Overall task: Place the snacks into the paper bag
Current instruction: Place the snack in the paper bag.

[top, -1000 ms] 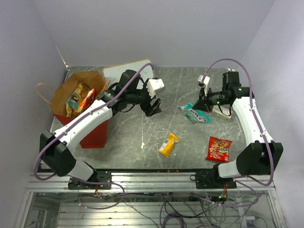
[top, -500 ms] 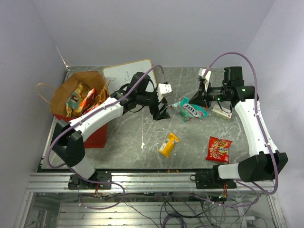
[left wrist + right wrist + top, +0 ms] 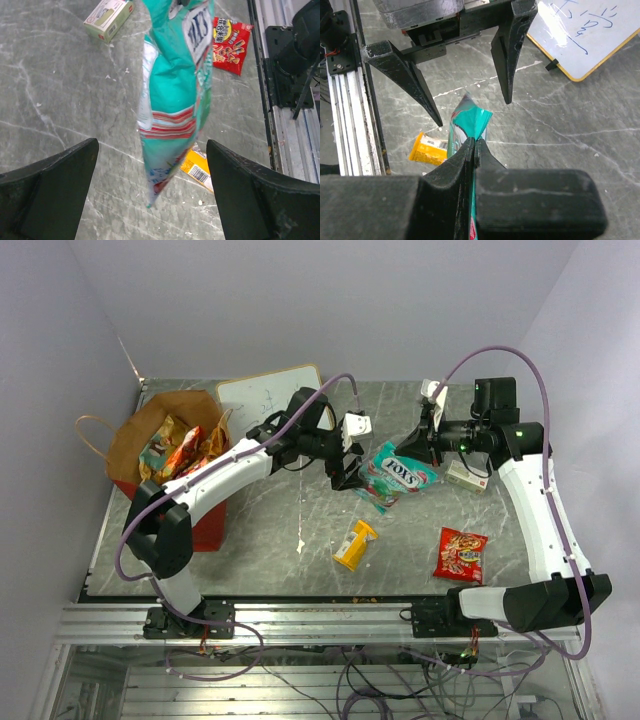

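My right gripper (image 3: 432,447) is shut on the top edge of the teal-white candy bag (image 3: 397,472) and holds it above the table; the pinch shows in the right wrist view (image 3: 474,145). My left gripper (image 3: 350,476) is open, and the candy bag (image 3: 175,85) hangs between its spread fingers without touching them. The red paper bag (image 3: 196,522) stands at the far left with several snacks (image 3: 175,448) inside. A yellow pack (image 3: 355,544) and a red pack (image 3: 461,553) lie on the table.
A white framed board (image 3: 265,395) lies at the back behind the left arm. A small white box (image 3: 466,476) sits under the right arm. The paper bag's loop handle (image 3: 88,435) sticks out to the left. A metal rail (image 3: 285,130) runs along the table's near edge.
The right gripper lifted the candy bag off the table and carried it left. The left gripper moved a little right until its open fingers flank the bag's lower end.
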Robot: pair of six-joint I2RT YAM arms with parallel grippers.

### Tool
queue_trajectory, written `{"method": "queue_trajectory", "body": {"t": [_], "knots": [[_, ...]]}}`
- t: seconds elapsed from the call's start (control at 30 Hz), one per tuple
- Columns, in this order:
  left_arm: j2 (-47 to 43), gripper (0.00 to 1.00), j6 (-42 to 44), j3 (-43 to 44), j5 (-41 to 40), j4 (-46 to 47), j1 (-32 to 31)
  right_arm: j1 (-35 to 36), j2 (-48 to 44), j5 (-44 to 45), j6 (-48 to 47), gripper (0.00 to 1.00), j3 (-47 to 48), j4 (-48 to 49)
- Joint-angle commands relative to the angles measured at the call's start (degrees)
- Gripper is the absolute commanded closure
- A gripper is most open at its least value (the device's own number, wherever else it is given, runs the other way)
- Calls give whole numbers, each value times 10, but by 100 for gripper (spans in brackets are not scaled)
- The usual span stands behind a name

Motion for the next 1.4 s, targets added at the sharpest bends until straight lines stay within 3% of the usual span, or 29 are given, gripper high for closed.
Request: {"method": "queue_trajectory", "body": {"t": [0.0,0.23,0.47,1.07,1.37], "knots": [[-3,1,44,18,63,0,-11,4,-22,-28,11,100,15,9],[14,2,26,18,94,25,-17,4,-26,-42,10,100,18,10],[27,12,-3,16,105,50,-18,3,-38,-45,16,100,8,21],[15,61,18,18,118,19,-17,4,-60,-14,29,100,-41,57],[-15,79,47,6,104,-4,-16,3,-67,0,38,97,-53,65]]}}
